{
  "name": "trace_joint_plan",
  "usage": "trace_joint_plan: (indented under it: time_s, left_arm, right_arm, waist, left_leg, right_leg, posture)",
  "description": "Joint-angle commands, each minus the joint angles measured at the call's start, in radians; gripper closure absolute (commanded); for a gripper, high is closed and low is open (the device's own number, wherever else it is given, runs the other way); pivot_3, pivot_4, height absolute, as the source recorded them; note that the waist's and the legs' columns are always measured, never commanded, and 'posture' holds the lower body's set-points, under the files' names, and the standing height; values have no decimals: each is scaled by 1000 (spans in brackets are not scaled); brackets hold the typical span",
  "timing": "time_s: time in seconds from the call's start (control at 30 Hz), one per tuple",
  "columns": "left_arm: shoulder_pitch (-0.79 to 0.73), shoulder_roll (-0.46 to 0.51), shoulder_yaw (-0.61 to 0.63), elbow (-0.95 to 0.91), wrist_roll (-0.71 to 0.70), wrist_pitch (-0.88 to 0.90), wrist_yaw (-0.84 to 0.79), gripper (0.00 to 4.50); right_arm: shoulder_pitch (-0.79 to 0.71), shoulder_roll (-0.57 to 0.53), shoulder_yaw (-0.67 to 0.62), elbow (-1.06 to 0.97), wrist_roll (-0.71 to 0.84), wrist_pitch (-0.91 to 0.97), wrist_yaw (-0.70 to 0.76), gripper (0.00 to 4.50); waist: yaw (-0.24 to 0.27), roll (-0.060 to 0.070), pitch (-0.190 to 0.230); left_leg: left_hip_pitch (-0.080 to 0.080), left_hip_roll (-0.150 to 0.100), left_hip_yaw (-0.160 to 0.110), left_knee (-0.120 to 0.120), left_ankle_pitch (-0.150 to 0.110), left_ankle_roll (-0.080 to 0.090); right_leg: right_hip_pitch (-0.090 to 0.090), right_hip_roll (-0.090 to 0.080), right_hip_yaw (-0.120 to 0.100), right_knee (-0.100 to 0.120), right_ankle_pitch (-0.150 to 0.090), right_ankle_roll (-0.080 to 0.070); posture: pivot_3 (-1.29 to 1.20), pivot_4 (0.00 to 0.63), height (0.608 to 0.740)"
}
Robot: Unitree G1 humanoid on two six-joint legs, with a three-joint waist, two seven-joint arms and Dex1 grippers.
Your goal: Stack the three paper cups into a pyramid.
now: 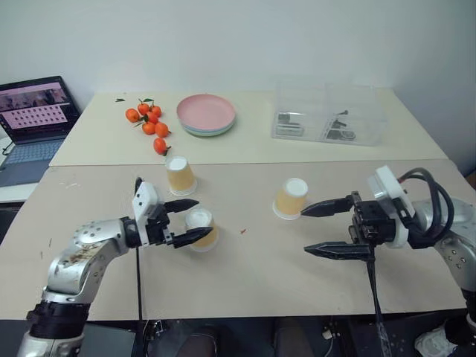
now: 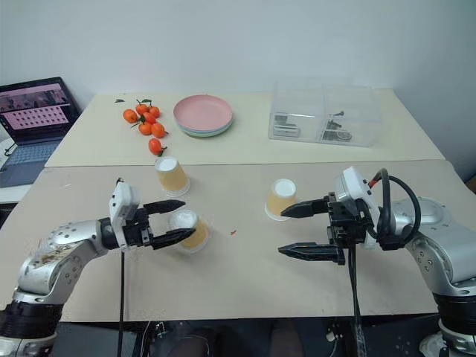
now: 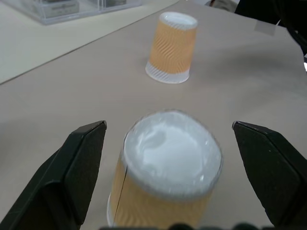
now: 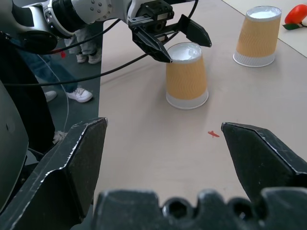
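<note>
Three yellow-orange paper cups stand upside down on the tan table (image 1: 260, 275), each apart from the others. One cup (image 1: 180, 175) is towards the back left. A second cup (image 1: 202, 227) stands nearer, and my left gripper (image 1: 195, 220) is open with a black finger on either side of it, not touching; the left wrist view has this cup (image 3: 168, 172) close between the fingers. The third cup (image 1: 291, 198) stands to the right, just beyond the upper finger of my right gripper (image 1: 306, 231), which is open and holds nothing.
On the rear table lie several small red tomatoes, a pink plate stacked on a pale blue-green one and a clear plastic box (image 1: 327, 113). A laptop (image 1: 33, 111) sits at the far left. A small red mark (image 1: 242, 231) is on the table between the grippers.
</note>
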Motion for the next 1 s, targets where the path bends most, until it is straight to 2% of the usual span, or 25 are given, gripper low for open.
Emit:
trace_joint_plan:
  time_s: [0.03,0.07,0.1,0.13,0.33,0.67,0.8,1.0]
  left_arm:
    - [-16,-11,-13,22,11,-25,-7,0]
    - [-18,-18,-16,40,22,-36,-1,0]
    - [-17,-20,-15,46,22,-29,4,517]
    - [-15,-19,-14,46,24,-23,9,667]
    - [0,2,-13,53,35,-31,-8,667]
    - [-31,-57,-65,49,49,-47,-7,667]
    - [-60,-83,-89,58,76,-67,4,1600]
    - [-170,-166,-160,102,123,-84,31,1600]
  right_arm:
    - [-11,4,-20,-28,14,-16,-13,13]
    - [-11,4,-26,-31,21,-11,-19,13]
    - [-9,2,-30,-31,23,-10,-22,0]
    - [-6,0,-33,-32,25,-8,-24,0]
    - [-20,-3,-40,-19,31,-6,-26,0]
    - [-42,9,-17,-6,17,-12,-37,0]
    - [-34,11,-17,-12,14,-12,-41,0]
    - [-30,17,-19,-13,14,-10,-54,0]
  waist:
    - [0,0,0]
    - [1,0,0]
    - [2,0,0]
    - [3,0,0]
    - [2,0,0]
    - [4,0,0]
    - [5,0,0]
    - [7,0,0]
  left_leg:
    - [0,0,0,0,0,0]
    - [0,0,0,0,0,0]
    - [0,0,0,0,0,0]
    - [0,0,0,0,0,0]
    - [0,0,0,0,0,0]
    - [0,0,0,0,0,0]
    - [0,0,0,0,0,0]
    - [-1,0,0,1,0,0]
  right_leg:
    - [0,0,0,0,0,0]
    - [0,0,0,0,0,0]
    - [0,0,0,0,0,0]
    - [0,0,0,0,0,0]
    - [0,0,0,0,0,0]
    - [0,0,0,0,0,0]
    - [0,0,0,0,0,0]
    - [0,0,0,0,0,0]
  posture:
    - [0,150,728]
    - [0,150,728]
    - [0,150,728]
    - [0,150,728]
    - [0,150,728]
    - [0,150,728]
    - [0,150,728]
    - [0,150,728]
